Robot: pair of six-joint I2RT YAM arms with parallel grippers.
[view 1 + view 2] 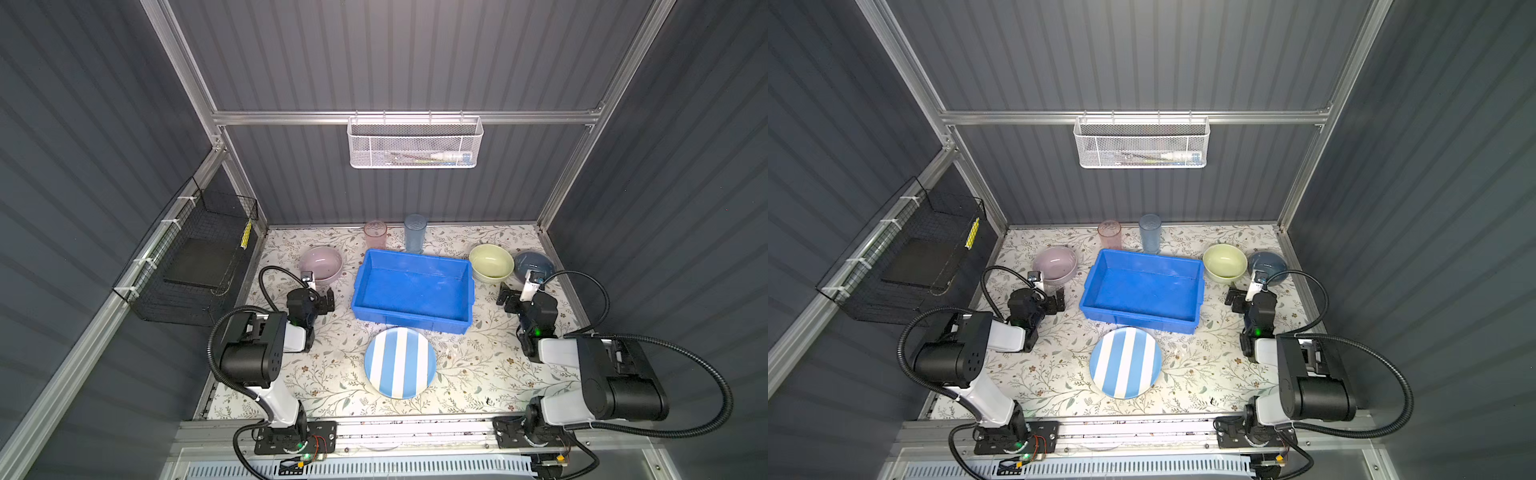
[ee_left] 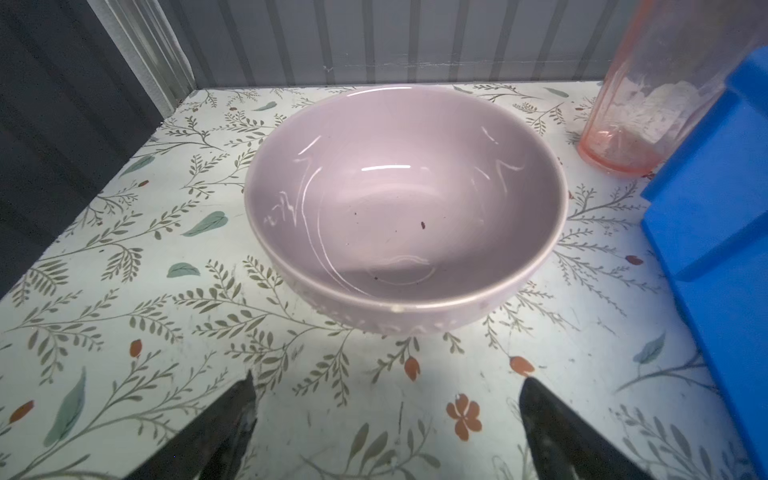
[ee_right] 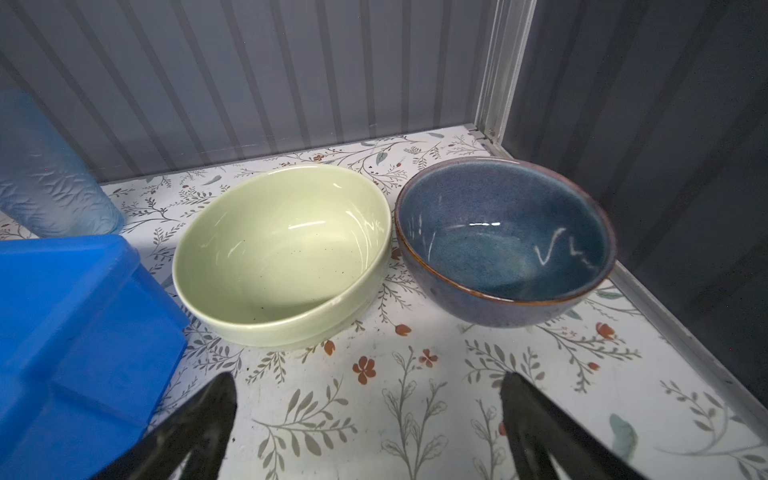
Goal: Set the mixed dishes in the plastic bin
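The empty blue plastic bin [image 1: 411, 291] sits mid-table. In front of it lies a blue-white striped plate [image 1: 400, 362]. A pink tumbler [image 1: 375, 234] and a blue tumbler [image 1: 415, 232] stand behind the bin. Left of it is a lilac bowl [image 2: 407, 208]. My left gripper [image 2: 386, 378] is open just short of that bowl, holding nothing. To the bin's right, a pale-green bowl [image 3: 282, 253] and a dark-blue bowl [image 3: 505, 245] stand side by side. My right gripper [image 3: 368, 376] is open in front of them, also holding nothing.
A white mesh basket [image 1: 415, 143] hangs on the back wall and a black wire basket [image 1: 195, 257] on the left wall. Corrugated walls close three sides. The bin's corner [image 2: 715, 208] lies close beside my left gripper, and its other end [image 3: 75, 324] beside my right.
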